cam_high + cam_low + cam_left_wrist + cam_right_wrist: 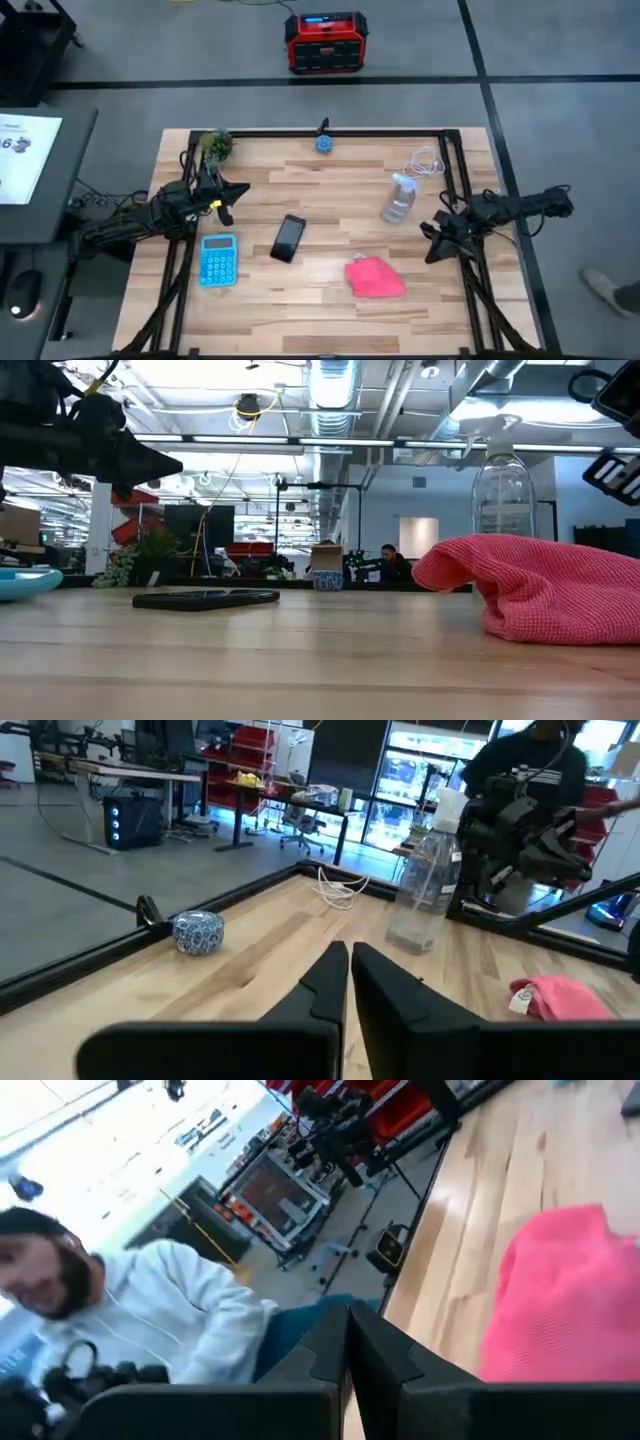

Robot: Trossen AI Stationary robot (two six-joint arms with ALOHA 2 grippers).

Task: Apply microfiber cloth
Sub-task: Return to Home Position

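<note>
The left gripper [348, 960] hangs above the worktop's left edge, jaws pressed together on nothing. The right gripper [347, 1325] hangs by the right edge, likewise (empty). The microfiber cloth [376, 278] lies crumpled near it, untouched.

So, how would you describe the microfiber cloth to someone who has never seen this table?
Start at the wooden table, in its right half as seen from above. The microfiber cloth lies loose there, apart from the clear spray bottle and the black phone. It alone is soft, crumpled and bright pink-red; its neighbours are hard, clear or black.
</note>
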